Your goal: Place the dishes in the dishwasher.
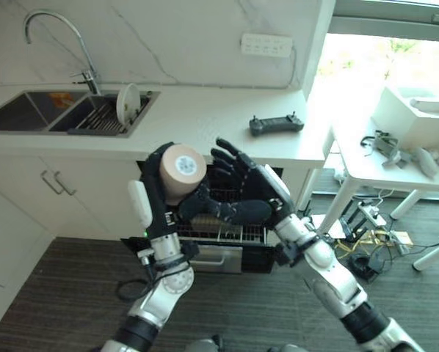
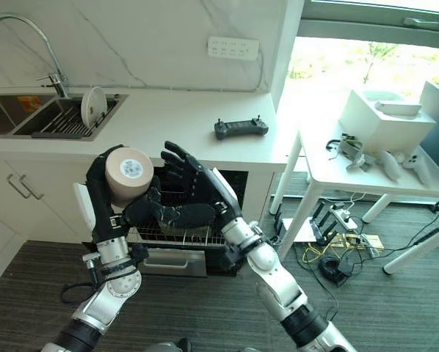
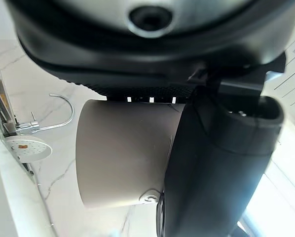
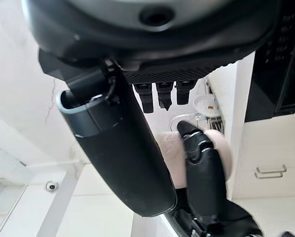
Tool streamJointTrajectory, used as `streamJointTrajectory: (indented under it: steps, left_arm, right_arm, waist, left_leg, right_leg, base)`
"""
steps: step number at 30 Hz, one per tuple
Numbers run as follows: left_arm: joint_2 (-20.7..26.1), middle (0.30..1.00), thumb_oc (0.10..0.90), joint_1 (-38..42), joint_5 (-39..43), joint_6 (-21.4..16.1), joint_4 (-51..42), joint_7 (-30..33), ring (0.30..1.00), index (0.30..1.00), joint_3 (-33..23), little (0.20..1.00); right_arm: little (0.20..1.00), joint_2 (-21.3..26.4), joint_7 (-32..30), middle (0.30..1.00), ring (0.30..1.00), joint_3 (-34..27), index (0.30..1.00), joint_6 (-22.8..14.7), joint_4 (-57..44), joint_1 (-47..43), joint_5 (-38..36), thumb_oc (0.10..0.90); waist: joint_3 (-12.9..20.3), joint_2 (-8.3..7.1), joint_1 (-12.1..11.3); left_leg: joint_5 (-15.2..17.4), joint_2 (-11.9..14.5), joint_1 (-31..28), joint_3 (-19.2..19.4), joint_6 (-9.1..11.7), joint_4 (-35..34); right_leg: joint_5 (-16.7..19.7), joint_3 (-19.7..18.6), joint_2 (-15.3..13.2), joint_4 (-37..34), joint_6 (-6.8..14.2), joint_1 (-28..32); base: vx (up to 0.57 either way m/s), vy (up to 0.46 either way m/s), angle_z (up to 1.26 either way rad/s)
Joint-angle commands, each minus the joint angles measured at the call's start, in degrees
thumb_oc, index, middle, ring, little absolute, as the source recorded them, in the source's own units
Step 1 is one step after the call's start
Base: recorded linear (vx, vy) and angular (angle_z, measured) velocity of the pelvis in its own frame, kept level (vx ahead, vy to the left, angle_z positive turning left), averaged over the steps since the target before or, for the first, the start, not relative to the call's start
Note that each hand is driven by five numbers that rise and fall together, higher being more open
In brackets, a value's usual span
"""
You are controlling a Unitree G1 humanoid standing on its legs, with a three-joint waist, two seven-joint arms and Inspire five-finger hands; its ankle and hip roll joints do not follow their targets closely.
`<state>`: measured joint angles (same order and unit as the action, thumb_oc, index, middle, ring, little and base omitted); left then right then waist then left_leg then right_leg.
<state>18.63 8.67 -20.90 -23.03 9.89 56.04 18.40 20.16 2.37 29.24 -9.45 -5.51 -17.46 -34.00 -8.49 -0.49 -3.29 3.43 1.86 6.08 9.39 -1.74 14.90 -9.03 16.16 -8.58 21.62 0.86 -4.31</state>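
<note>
A beige cup [image 1: 181, 171] is being held up in the left hand [image 1: 159, 192], with the fingers curled round its side and its flat base, which carries a small round sticker, being turned toward the head camera. In the left wrist view the same cup [image 3: 123, 153] is being pinned between the thumb and the palm, so the grip is pretty clearly closed on it.

The right hand [image 1: 238, 192] is being kept just beside the cup, fingers spread wide and fairly straight, thumb stretched out under the cup's side. Whether the thumb is actually touching the cup can't be told from here. Nothing is being gripped by that hand.

Both hands are being held up in front of the open dishwasher [image 1: 230, 242], whose wire rack [image 2: 177, 229] is being shown pulled out below and behind them, under the edge of the white table [image 1: 205, 125].

Over on the table's left, a white plate [image 1: 128, 103] is being propped upright on edge in the drying rack [image 1: 98, 119] set in the sink [image 1: 28, 110], with a curved chrome tap [image 1: 58, 40] behind it. A black handheld controller [image 1: 276, 124] is being left lying flat on the table near its right end, well apart from the plate. A second white table [image 2: 366, 172] with assorted gear is standing off to the right by the window.
</note>
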Motion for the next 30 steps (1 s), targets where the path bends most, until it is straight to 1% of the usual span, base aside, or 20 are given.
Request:
streamJointTrajectory:
  steps: [1,5,7,10,12,16,20,24,30]
  left_arm:
    - [-1.1,0.3,0.4,8.8,-0.3,-4.0,-0.2,1.9,0.3,0.3,1.9,0.3]
    - [-1.6,0.3,0.4,9.8,0.4,-3.8,0.5,0.7,0.3,0.3,3.6,0.3]
    - [-1.6,0.3,0.4,9.9,0.6,-3.7,0.6,0.5,0.3,0.3,3.8,0.3]
    - [-2.0,0.3,0.4,10.1,1.1,-3.9,1.3,-0.1,0.3,0.3,4.6,0.3]
    - [-2.1,0.3,0.4,10.4,1.3,-4.1,1.6,-0.5,0.3,0.3,5.3,0.3]
    - [-2.3,0.3,0.4,11.0,1.8,-4.1,1.7,-0.9,0.3,0.3,6.4,0.3]
    - [-2.9,0.3,0.4,11.4,2.4,-4.1,1.5,-1.4,0.3,0.3,7.3,0.3]
    - [-3.3,0.3,0.4,11.9,2.1,-4.1,1.2,-1.4,0.3,0.3,8.2,0.3]
    - [-3.7,0.3,0.4,12.3,3.3,-3.4,0.5,-2.4,0.3,0.3,9.4,0.3]
  right_arm:
    - [0.9,-3.8,-1.4,0.9,0.9,-0.6,0.9,-2.4,0.5,-8.1,-2.5,0.8]
    - [0.9,-5.1,-2.9,0.9,0.9,0.7,0.9,-2.3,2.5,-12.0,-2.4,0.8]
    - [0.9,-5.2,-3.0,0.9,0.9,0.8,0.9,-2.3,2.6,-12.2,-2.4,0.8]
    - [0.9,-5.3,-3.3,0.9,0.9,1.2,0.9,0.0,3.0,-14.1,-1.0,0.8]
    - [0.9,-5.8,-3.3,0.9,0.9,2.5,0.9,1.6,5.2,-15.9,-2.1,0.8]
    - [0.9,-6.7,-3.7,0.9,0.9,3.0,0.9,2.4,6.9,-17.2,-2.9,0.8]
    - [0.9,-7.6,-3.7,0.9,0.9,3.7,0.9,3.9,8.5,-19.0,-1.7,0.8]
    - [0.9,-8.5,-5.2,0.9,0.9,4.7,0.9,5.4,10.7,-20.4,-1.2,0.8]
    - [0.9,-9.5,-7.3,0.9,0.9,5.3,0.9,4.2,13.2,-21.2,-2.3,0.8]
  waist:
    - [2.3,-0.89,-0.7]
    - [2.2,-1.03,-1.7]
    - [2.2,-1.04,-1.7]
    - [2.1,-1.19,-2.2]
    - [2.0,-1.3,-2.8]
    - [1.8,-1.46,-3.4]
    - [1.7,-1.68,-4.1]
    - [1.5,-1.89,-4.8]
    - [1.2,-2.07,-5.4]
  left_leg:
    - [12.8,3.0,-3.0,-1.2,2.4,2.3]
    - [12.7,2.8,-2.8,-1.8,2.4,2.3]
    - [12.7,2.8,-2.8,-1.8,2.4,2.3]
    - [12.8,2.6,-2.7,-2.1,2.4,2.3]
    - [12.7,2.5,-2.6,-2.3,2.4,2.3]
    - [12.6,2.5,-2.5,-2.7,2.4,2.3]
    - [12.5,2.4,-2.5,-2.8,2.4,2.3]
    - [12.5,2.2,-2.4,-3.2,2.4,2.3]
    - [12.4,2.1,-2.4,-3.5,2.3,2.3]
  right_leg:
    - [-6.3,0.0,-1.2,-4.4,3.7,4.2]
    - [-6.2,0.3,-1.3,-4.4,3.6,4.3]
    - [-6.2,0.3,-1.3,-4.4,3.7,4.3]
    - [-6.1,0.5,-1.4,-4.4,3.7,4.3]
    - [-6.0,0.7,-1.6,-4.4,3.7,4.3]
    - [-5.9,1.1,-1.7,-4.4,3.7,4.4]
    - [-5.8,1.7,-1.9,-4.4,3.7,4.6]
    - [-5.7,2.0,-2.1,-4.4,3.7,4.7]
    - [-5.6,2.4,-2.2,-4.4,3.7,4.9]
  base:
    - [0.01,-0.017,0.08]
    - [0.01,-0.014,0.12]
    - [0.0,-0.007,0.06]
    - [0.0,-0.006,0.06]
    - [0.0,0.0,0.0]
    - [0.0,0.0,0.0]
    - [0.01,0.001,0.1]
    - [0.01,0.003,0.06]
    - [0.02,0.004,0.04]
